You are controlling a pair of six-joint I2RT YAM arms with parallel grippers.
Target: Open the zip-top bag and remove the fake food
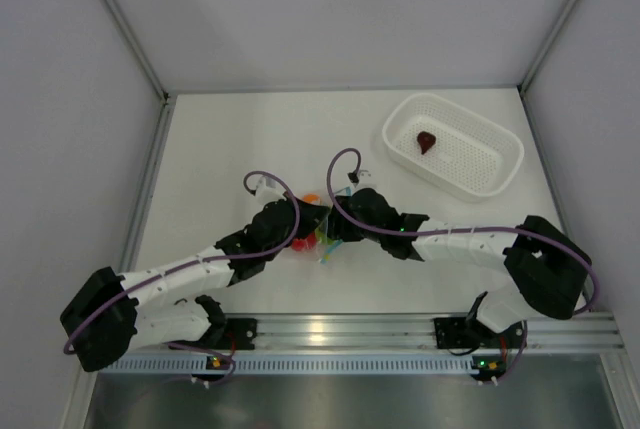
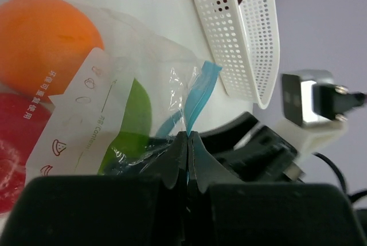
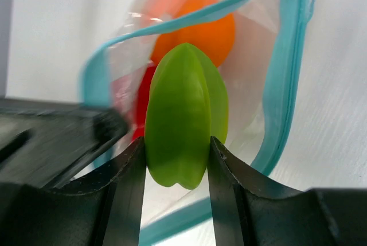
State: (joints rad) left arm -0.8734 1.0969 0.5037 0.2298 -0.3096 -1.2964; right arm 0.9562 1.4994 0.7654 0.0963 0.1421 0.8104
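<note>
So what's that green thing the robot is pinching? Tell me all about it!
The green piece is a smooth, shiny lime-green toy that looks like plastic. It is oval, with a ridge down its middle and a pointed top. It stands upright, squeezed on both sides by the black fingers of the right pincer. It sits at the open mouth of the clear bag, in front of the orange ball and the red ball.

A white perforated basket [image 1: 470,157] is sitting at the upper right of the white table [image 1: 250,139]; what looks like a metal rail [image 1: 330,329] is running along the bottom.
</note>
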